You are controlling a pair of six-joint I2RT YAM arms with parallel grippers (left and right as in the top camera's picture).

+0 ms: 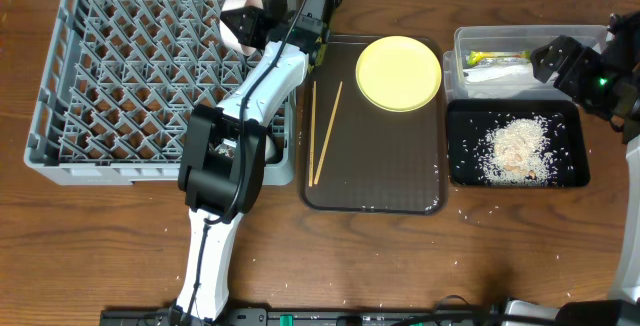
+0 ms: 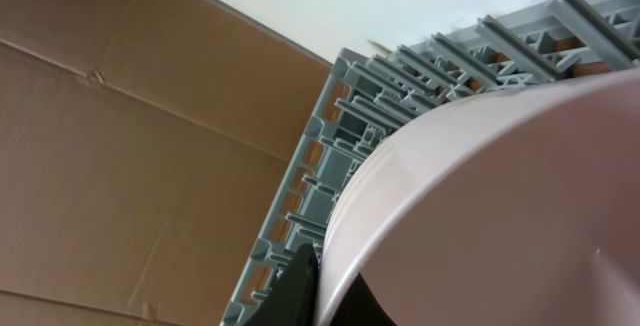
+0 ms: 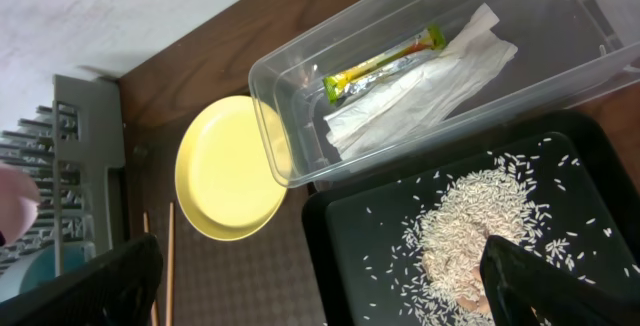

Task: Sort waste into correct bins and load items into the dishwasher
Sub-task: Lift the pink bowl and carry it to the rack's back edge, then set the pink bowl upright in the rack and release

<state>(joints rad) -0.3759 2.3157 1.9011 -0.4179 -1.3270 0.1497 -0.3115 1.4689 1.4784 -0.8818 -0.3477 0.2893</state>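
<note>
In the left wrist view a pale curved wall, probably the white bowl [image 2: 480, 196], fills the 4 o'clock part and runs off the right and bottom edges. It hides much of the grey rack [image 2: 420, 66] behind it. Of the left pincer [image 2: 322, 291] only dark slivers show either side of the rim at 6 o'clock.

Overhead, the left arm [image 1: 225, 156] covers the rack's 3 o'clock rim and the 10 o'clock corner of the brown tray [image 1: 380, 156]. The right arm [image 1: 585, 71] masks the 3 o'clock end of the clear tub [image 1: 458, 56].

In the right wrist view the bottom edge cuts off both fingertips of the right pincer [image 3: 325, 291], the black tray [image 3: 335, 266] and the chopsticks [image 3: 171, 236].
</note>
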